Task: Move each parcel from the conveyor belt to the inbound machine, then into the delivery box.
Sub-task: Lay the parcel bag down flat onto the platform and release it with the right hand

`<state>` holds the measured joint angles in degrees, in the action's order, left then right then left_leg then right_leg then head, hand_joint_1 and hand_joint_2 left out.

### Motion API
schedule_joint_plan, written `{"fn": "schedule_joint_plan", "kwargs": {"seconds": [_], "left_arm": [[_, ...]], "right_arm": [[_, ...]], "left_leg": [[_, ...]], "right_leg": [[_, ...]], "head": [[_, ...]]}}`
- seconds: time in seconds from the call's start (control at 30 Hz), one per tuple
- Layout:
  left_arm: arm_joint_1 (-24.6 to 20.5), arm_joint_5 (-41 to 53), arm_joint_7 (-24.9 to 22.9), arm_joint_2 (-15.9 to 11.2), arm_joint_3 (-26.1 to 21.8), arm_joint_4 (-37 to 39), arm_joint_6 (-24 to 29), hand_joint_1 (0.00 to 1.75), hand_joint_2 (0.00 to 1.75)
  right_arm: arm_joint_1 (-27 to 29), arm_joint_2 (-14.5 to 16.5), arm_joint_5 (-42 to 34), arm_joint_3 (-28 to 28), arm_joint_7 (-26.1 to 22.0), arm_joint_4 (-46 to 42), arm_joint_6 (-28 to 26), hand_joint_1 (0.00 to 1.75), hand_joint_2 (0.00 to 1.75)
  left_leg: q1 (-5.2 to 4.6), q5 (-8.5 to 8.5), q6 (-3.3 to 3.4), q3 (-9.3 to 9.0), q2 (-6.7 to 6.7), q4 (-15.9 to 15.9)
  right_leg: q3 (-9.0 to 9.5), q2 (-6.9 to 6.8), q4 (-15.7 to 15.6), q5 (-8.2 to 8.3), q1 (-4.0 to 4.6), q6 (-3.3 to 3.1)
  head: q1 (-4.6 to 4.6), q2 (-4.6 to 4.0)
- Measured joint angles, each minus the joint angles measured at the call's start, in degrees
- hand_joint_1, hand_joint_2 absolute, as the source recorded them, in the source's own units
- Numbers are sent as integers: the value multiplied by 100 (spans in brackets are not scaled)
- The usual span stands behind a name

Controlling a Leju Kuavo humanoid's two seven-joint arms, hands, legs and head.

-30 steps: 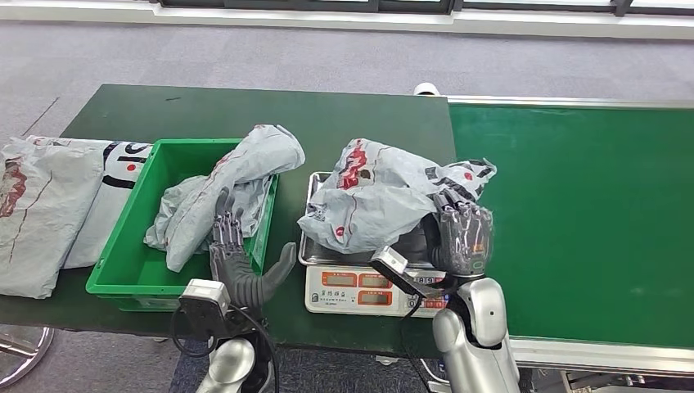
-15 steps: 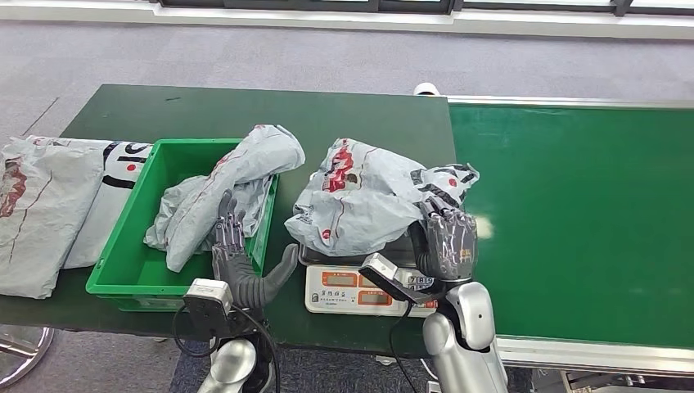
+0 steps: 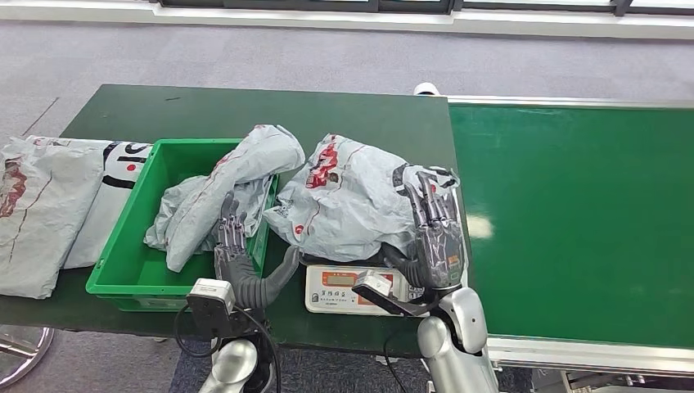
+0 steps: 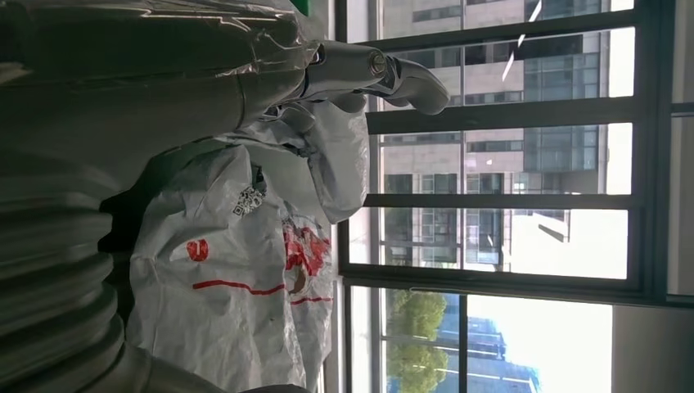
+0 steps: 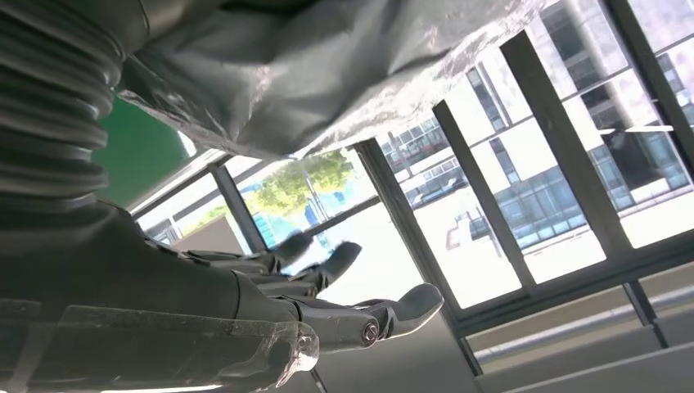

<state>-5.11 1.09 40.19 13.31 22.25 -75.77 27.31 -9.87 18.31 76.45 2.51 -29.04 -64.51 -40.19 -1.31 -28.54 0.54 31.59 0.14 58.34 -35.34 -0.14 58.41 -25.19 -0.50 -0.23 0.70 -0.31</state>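
A crumpled grey parcel (image 3: 348, 201) with red print lies on the inbound scale (image 3: 348, 288), its left end touching the rim of the green delivery box (image 3: 131, 221). My right hand (image 3: 438, 237) stands with fingers straight and apart, pressing flat against the parcel's right side. My left hand (image 3: 241, 262) is open at the box's right wall, just left of the scale, holding nothing. Another grey parcel (image 3: 221, 188) lies in the box and hangs over its right rim. The left wrist view shows the printed parcel (image 4: 237, 278) close by. The right wrist view shows its underside (image 5: 327, 65) above my fingers (image 5: 327, 315).
The green conveyor belt (image 3: 573, 213) runs along the right with a steel edge near me. More grey parcels (image 3: 41, 205) lie flat on the dark green table (image 3: 205, 110) left of the box. Grey carpet lies beyond the table.
My right hand has moved left, shifting the parcel across the scale until it reaches the box's rim. My left hand has barely moved.
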Motion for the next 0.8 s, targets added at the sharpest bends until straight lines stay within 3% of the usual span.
{"fn": "schedule_joint_plan", "kwargs": {"seconds": [0.2,0.47,0.8], "left_arm": [[-1,1,0,0,0,17,33,0,175],[-1,1,0,0,0,12,78,0,175],[-1,4,0,-2,0,9,78,0,175]], "right_arm": [[-1,3,-261,2,-179,86,0,0,175],[60,13,-1602,165,-1059,46,-1,0,175],[147,-15,-2405,670,-1135,-371,-2,0,175]], "left_leg": [[0,0,0,0,0,0],[0,0,0,0,0,0],[0,0,-1,-1,8,0]], "right_leg": [[0,0,0,0,0,0],[0,0,0,0,0,0],[-3,9,0,1,0,-1]], "head": [[0,-1],[0,0],[-1,0]]}}
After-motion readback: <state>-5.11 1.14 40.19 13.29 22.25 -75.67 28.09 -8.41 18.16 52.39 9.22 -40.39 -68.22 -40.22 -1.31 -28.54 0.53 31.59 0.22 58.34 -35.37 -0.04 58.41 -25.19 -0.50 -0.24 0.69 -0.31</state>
